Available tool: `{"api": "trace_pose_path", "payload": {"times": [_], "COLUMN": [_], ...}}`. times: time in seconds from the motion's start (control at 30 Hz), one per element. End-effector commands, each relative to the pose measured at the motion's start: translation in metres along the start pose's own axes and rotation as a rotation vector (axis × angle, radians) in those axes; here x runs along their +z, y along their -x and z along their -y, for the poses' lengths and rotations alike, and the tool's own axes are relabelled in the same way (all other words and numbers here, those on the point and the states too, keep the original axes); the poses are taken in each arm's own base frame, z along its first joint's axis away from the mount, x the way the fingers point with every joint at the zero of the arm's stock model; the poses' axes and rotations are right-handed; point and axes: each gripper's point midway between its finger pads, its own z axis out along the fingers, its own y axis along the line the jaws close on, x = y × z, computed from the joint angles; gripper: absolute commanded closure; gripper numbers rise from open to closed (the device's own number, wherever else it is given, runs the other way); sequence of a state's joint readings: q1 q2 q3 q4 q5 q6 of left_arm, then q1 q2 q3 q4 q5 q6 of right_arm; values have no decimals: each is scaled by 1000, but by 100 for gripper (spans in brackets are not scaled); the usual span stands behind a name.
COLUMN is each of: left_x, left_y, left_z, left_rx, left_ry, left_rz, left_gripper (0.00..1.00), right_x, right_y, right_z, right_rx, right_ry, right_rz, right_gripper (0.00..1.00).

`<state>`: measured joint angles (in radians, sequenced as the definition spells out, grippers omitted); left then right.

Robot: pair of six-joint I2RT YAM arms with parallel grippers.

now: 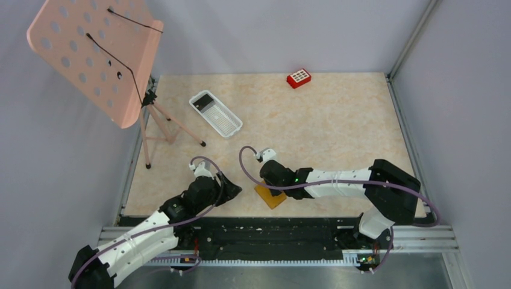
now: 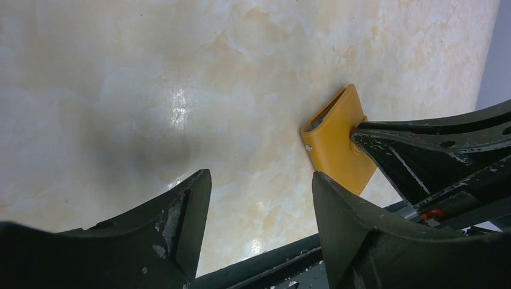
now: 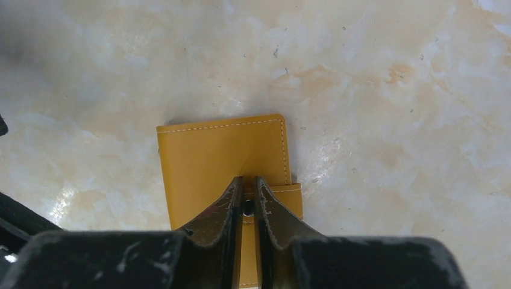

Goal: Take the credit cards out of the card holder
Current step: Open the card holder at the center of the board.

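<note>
The right gripper [image 3: 248, 183] bears down on the closed card holder [image 3: 220, 150] near the front edge of the marbled table [image 1: 337, 132]. Its jaws are clenched almost together on the small snap of the strap that fastens the tan cover. The left gripper [image 2: 259, 235] hovers just beside the holder on its left, jaws spread wide and holding nothing. The holder lies flat between the two arms, cover up, the strap wrapping over one edge. No credit cards show; any it holds are hidden inside. Well apart, toward the far left of the table, a white mesh tray [image 1: 224, 118] carries a dark flat rectangle [image 1: 205, 100] at its far end. Whether that is a card cannot be told from above.

The step in hand looks to be the unfastening. The strap must come free before the cover can swing back, so the task appears near its start. The next move likely calls for a pull on the strap, up and away from the cover, while something stops the light holder from lifting or sliding along. The free left gripper is well placed for that job. The risk is that the narrow grip slips off the snap, or that the whole holder rises with it.
</note>
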<state>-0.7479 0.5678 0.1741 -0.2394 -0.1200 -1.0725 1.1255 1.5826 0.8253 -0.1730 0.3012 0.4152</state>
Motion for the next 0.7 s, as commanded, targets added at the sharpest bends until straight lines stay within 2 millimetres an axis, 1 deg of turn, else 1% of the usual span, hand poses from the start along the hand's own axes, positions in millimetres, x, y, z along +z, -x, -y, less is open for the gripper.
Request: {"api": "trace_pose_path", "payload": {"times": [0.0, 0.1, 0.2, 0.27, 0.3, 0.37, 0.43, 0.53, 0.67], "left_x": [-2, -1, 2, 4, 4, 4, 4, 2, 2], "left_y": [11, 9, 6, 5, 5, 7, 9, 11, 11], "left_z": [24, 27, 31, 32, 33, 34, 35, 32, 29], "left_rx": [7, 2, -3, -4, -3, 2, 5, 6, 3], "left_ry": [-67, -80, -94, -95, -96, -95, -93, -90, -88], "left_rz": [22, 11, -5, -13, -14, -11, 1, 18, 22], "left_gripper": [32, 32, 32, 33, 33, 33, 33, 32, 32], "right_x": [3, 0, -3, -9, -13, -24, -31, -32, -27], "right_y": [-58, -48, -34, -20, -13, 1, 8, 3, -6], "right_z": [0, -11, -21, -27, -30, -35, -34, -28, -25], "right_rx": [39, 104, 165, 173, 161, 125, 82, 7, -29], "right_ry": [-4, 49, 93, 120, 139, 177, 189, 175, 157], "right_rz": [-170, -129, -84, -53, -39, -5, 15, -2, -34], "right_gripper": [95, 100, 100, 100, 96, 82, 74, 69, 65]}}
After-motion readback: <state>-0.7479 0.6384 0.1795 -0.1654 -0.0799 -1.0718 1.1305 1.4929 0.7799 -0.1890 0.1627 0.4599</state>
